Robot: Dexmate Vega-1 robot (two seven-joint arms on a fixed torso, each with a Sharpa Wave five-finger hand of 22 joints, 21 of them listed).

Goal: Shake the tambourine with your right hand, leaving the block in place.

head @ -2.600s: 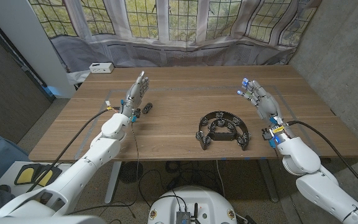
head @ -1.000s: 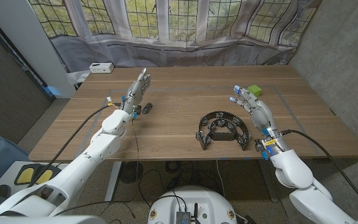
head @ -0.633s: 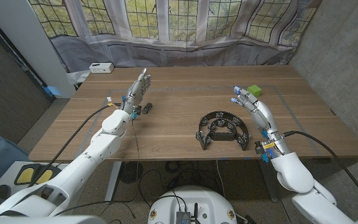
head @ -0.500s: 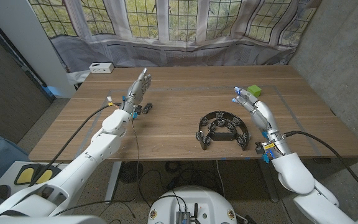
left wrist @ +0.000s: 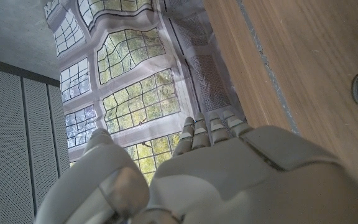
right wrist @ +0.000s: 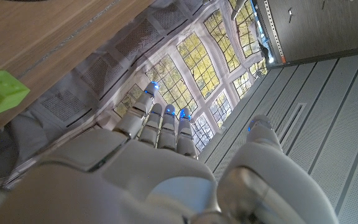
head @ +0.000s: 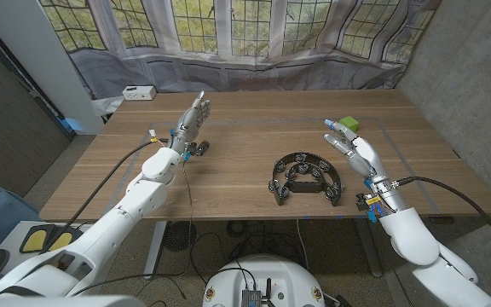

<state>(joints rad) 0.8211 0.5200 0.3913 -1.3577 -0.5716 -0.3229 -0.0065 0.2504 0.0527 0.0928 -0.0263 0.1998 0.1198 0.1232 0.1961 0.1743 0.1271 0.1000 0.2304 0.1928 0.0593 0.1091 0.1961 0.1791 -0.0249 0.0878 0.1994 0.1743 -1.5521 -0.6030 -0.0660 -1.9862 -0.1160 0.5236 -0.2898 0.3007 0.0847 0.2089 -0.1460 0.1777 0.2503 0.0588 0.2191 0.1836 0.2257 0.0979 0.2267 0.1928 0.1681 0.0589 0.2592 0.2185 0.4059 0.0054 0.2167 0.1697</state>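
Black half-moon tambourine with metal jingles point(head: 305, 176) lies flat on the wooden table point(head: 245, 192), near the front edge, just left of the right hand point(head: 355, 150), not touching. Right hand raised, fingers spread, holding nothing. Small green block point(head: 348, 124) sits beyond its fingertips, near the far right. Left hand point(head: 192, 121) stands upright, fingers straight and together, empty, beside a small black object point(head: 199, 147). No readable writing.

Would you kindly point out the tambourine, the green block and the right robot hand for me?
tambourine point(head: 306, 177), head view, on its black frame.
green block point(head: 348, 124), head view, on its top face.
right robot hand point(head: 354, 150), head view, on the back of the hand.
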